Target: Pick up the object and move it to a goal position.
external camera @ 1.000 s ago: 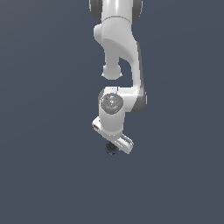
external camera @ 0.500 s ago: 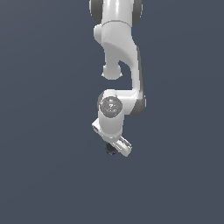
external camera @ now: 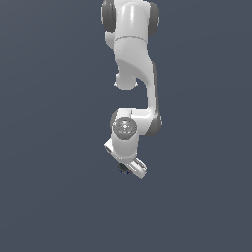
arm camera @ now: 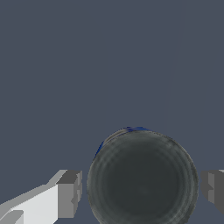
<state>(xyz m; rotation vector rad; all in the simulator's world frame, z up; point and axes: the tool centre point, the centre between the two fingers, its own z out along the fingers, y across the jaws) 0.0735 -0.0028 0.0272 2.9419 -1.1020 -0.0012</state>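
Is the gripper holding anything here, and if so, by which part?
Nothing is gripped yet. The gripper is open, its fingers flanking the small round can with the dark grey top, with visible gaps on both sides.

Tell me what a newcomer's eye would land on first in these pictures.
In the exterior view, the white arm stands out against a plain dark grey ground, reaching down from the top edge, with only a sliver of the can peeking out beneath the hand. In the wrist view, the can's dark round top fills the space between the two fingers, with small gaps on either side.
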